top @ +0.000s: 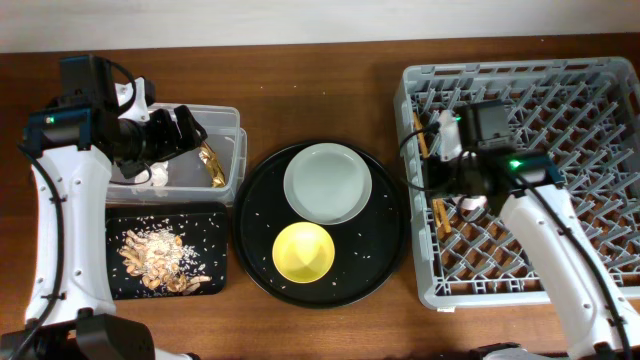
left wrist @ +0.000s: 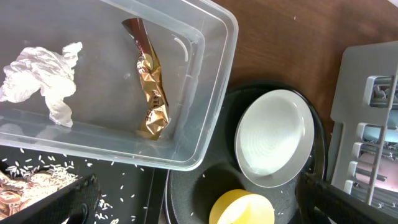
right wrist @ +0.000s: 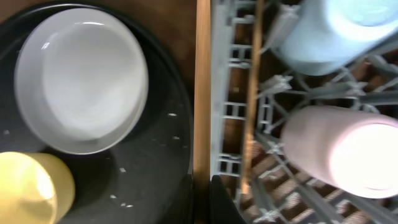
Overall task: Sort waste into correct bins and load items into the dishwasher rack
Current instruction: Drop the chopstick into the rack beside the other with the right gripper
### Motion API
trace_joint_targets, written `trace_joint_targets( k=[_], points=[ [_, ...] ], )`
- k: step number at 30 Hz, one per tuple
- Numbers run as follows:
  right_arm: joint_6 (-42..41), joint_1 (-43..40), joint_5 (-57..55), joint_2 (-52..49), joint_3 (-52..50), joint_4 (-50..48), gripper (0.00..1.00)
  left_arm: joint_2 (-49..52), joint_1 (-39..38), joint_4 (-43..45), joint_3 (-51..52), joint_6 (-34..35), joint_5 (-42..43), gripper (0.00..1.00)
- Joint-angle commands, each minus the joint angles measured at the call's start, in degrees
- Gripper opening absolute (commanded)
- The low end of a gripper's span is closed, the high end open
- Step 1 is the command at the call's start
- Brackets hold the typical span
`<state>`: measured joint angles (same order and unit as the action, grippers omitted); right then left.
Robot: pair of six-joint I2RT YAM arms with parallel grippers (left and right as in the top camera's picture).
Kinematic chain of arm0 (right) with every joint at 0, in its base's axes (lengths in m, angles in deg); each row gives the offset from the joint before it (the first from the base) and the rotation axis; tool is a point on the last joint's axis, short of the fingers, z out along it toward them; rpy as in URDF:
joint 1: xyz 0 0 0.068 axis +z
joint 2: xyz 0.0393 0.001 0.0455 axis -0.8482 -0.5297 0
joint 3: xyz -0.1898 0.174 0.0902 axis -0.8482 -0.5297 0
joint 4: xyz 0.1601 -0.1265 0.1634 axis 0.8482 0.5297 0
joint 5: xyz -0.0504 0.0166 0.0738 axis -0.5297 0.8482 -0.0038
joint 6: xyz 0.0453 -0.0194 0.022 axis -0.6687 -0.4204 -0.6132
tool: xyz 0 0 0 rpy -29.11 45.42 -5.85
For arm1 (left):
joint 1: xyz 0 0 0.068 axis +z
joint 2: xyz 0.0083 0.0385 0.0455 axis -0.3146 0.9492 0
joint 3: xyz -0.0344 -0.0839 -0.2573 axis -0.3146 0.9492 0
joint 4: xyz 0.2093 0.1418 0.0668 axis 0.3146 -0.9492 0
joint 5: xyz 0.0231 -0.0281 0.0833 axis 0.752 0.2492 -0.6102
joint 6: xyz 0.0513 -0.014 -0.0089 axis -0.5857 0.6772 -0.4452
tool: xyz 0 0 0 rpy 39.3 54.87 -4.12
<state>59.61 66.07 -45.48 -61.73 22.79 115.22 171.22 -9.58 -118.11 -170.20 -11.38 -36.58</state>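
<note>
My right gripper (right wrist: 210, 202) is shut on a wooden chopstick (right wrist: 203, 93) that runs along the left wall of the grey dishwasher rack (top: 590, 90). A second chopstick (right wrist: 252, 93) lies inside the rack beside a light blue cup (right wrist: 329, 31) and a pink cup (right wrist: 339, 149). My left gripper (top: 185, 128) hangs open and empty above the clear tub (top: 236, 125). That tub holds a white tissue (left wrist: 40, 78) and a gold foil wrapper (left wrist: 152, 93). Food scraps (top: 155, 258) lie in the small black tray (top: 216, 235). The pale plate (top: 328, 182) and yellow bowl (top: 304, 252) sit on the round tray.
The large round black tray (top: 385, 255), dotted with rice grains, fills the space between the two bins and the rack and nearly touches the rack's left wall. Brown table shows along the front and back edges.
</note>
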Motion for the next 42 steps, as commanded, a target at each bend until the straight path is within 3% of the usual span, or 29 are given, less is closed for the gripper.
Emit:
trace_joint_targets(
  k=[1, 16, 19, 28, 35, 42],
  points=[
    [4.2, -2.1, -0.4, -2.1, 0.8, 0.2, 0.04, -1.1, 0.1, 0.0, 0.0, 0.3, -0.2, 0.99],
    [4.2, -2.2, -2.3, -12.1, 0.7, -1.0, 0.04, -1.1, 0.1, -0.1, 0.0, 0.3, -0.2, 0.99],
    [4.2, -2.2, -2.3, -12.1, 0.7, -1.0, 0.25, -1.1, 0.1, 0.0, 0.0, 0.3, -0.2, 0.99],
    [4.2, -2.1, -2.0, -11.9, 6.5, 4.3, 0.28, -1.1, 0.1, 0.0, 0.0, 0.3, -0.2, 0.99],
    [4.2, -1.7, 18.2, -11.9, 14.1, 14.6, 0.33, -1.1, 0.1, 0.0, 0.0, 0.3, -0.2, 0.99],
    [4.2, 6.7, 20.1, -12.0, 13.4, 16.6, 0.35, -1.1, 0.1, 0.0, 0.0, 0.3, -0.2, 0.99]
  ],
)
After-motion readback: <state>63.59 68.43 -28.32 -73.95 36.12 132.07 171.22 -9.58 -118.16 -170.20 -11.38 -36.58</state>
